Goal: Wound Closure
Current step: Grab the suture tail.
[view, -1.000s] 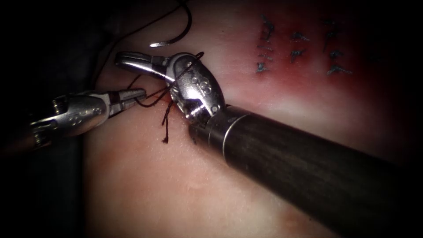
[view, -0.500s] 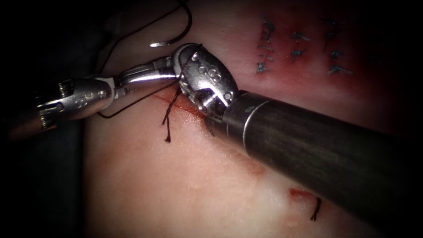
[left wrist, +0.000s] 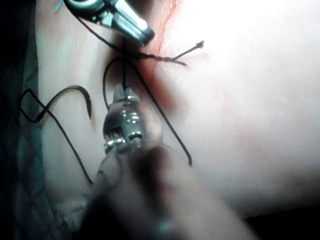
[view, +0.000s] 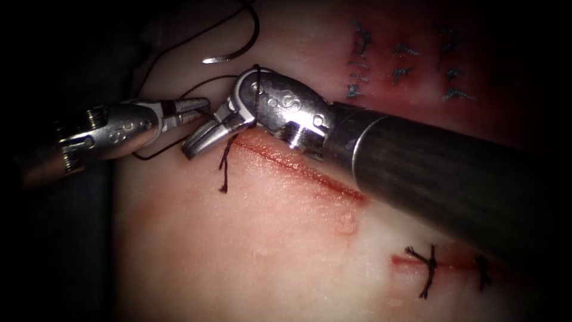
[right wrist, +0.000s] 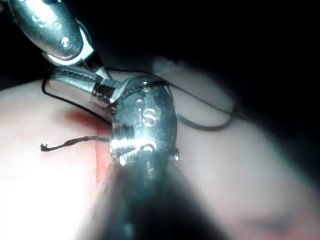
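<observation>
The curved needle point(view: 238, 52) lies free on the tissue point(view: 250, 250) above both tools, outside the cut, and also appears in the left wrist view point(left wrist: 80, 95). My left tool point(view: 193, 109) is shut on the dark thread point(view: 156, 156) just left of the cut's upper end. The thread wraps over the right tool's wrist point(view: 257, 80). My right tool point(view: 199, 142) points down-left at the cut's point(view: 298, 167) upper end, jaws slightly open with nothing between them. A short thread tail point(view: 224, 173) hangs from the stitch there. My left tool point(left wrist: 122, 97) has thread running from its tip.
The cut runs down-right under the right shaft point(view: 453, 185). Two tied stitches point(view: 429, 268) with cut ends sit at its lower right. Blue thread stitches point(view: 405, 59) lie on reddened tissue at the upper right. Dark cloth point(view: 59, 250) borders the tissue on the left.
My right tool swung its jaws from pointing up-left to down-left and its shaft shifted up, uncovering the cut and the lower-right stitches. The left tool rose with the thread.
</observation>
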Controlling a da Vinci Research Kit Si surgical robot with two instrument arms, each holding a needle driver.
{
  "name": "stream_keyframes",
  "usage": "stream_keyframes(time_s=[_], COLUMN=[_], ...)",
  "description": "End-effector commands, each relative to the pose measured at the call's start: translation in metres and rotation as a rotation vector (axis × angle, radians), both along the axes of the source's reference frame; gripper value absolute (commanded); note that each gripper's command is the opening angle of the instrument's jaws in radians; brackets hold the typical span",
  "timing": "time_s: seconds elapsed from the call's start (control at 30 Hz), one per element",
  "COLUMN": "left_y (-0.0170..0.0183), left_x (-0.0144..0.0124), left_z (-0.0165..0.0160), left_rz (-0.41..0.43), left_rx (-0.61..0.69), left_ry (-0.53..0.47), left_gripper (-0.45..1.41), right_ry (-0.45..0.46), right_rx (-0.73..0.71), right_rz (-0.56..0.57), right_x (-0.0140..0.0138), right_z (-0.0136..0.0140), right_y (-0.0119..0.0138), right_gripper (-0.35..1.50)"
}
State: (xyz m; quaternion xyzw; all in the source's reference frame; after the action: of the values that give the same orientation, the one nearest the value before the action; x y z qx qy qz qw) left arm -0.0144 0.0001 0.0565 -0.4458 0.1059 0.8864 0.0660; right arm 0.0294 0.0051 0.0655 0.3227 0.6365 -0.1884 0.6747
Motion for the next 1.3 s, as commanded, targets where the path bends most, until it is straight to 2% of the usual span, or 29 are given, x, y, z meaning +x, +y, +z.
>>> stream_keyframes(time_s=[0.03, 0.1, 0.13, 0.17, 0.23, 0.3, 0.63, 0.87, 0.97, 1.0, 1.07, 1.13, 1.17, 1.2, 1.23, 1.3], left_y=[0.0007, 0.0007, 0.0007, 0.0007, 0.0007, 0.0007, 0.0008, 0.0010, 0.0009, 0.0008, 0.0008, 0.0007, 0.0007, 0.0007, 0.0006, 0.0005], left_x=[-0.0004, -0.0004, -0.0004, -0.0004, -0.0004, -0.0004, 0.0001, 0.0006, 0.0007, 0.0008, 0.0008, 0.0009, 0.0009, 0.0009, 0.0009, 0.0008], left_z=[0.0004, 0.0004, 0.0004, 0.0004, 0.0004, 0.0004, 0.0005, 0.0007, 0.0007, 0.0007, 0.0007, 0.0007, 0.0007, 0.0007, 0.0007, 0.0007], left_rz=[0.000, 0.000, 0.000, 0.000, 0.002, 0.002, 0.010, 0.012, 0.013, 0.010, 0.011, 0.008, 0.008, 0.008, 0.008, 0.008], left_rx=[-0.004, -0.004, -0.004, -0.004, -0.002, -0.002, -0.002, -0.003, -0.004, 0.000, 0.000, 0.004, 0.004, 0.003, 0.003, 0.002], left_ry=[-0.002, -0.002, -0.002, -0.002, -0.001, -0.001, -0.009, -0.004, -0.004, -0.006, -0.006, -0.008, -0.007, -0.007, -0.007, -0.007], left_gripper=[-0.35, -0.35, -0.35, -0.35, -0.35, -0.35, -0.35, -0.35, -0.35, -0.35, -0.35, -0.35, -0.35, -0.35, -0.35, -0.35], right_ry=[-0.006, -0.014, -0.031, -0.038, -0.050, -0.086, -0.184, -0.200, -0.209, -0.215, -0.213, -0.219, -0.219, -0.229, -0.229, -0.230], right_rx=[-0.040, -0.081, -0.109, -0.129, -0.165, -0.210, -0.338, -0.392, -0.414, -0.426, -0.432, -0.438, -0.445, -0.457, -0.467, -0.476], right_rz=[-0.030, -0.048, -0.053, -0.061, -0.086, -0.100, -0.223, -0.252, -0.279, -0.295, -0.299, -0.306, -0.315, -0.338, -0.364, -0.380], right_x=[0.0007, 0.0009, 0.0010, 0.0010, 0.0011, 0.0012, 0.0017, 0.0021, 0.0020, 0.0019, 0.0019, 0.0019, 0.0019, 0.0018, 0.0017, 0.0017], right_z=[0.0003, 0.0002, 0.0001, 0.0001, 0.0001, 0.0003, 0.0023, 0.0040, 0.0043, 0.0046, 0.0047, 0.0049, 0.0049, 0.0049, 0.0049, 0.0048], right_y=[0.0004, 0.0002, 0.0001, 0.0000, -0.0001, -0.0003, -0.0031, -0.0044, -0.0046, -0.0047, -0.0047, -0.0049, -0.0049, -0.0049, -0.0049, -0.0047], right_gripper=[0.37, 0.59, 0.83, 0.95, 1.11, 1.18, 1.20, 1.15, 1.05, 0.93, 0.88, 0.74, 0.58, -0.06, -0.35, -0.35])
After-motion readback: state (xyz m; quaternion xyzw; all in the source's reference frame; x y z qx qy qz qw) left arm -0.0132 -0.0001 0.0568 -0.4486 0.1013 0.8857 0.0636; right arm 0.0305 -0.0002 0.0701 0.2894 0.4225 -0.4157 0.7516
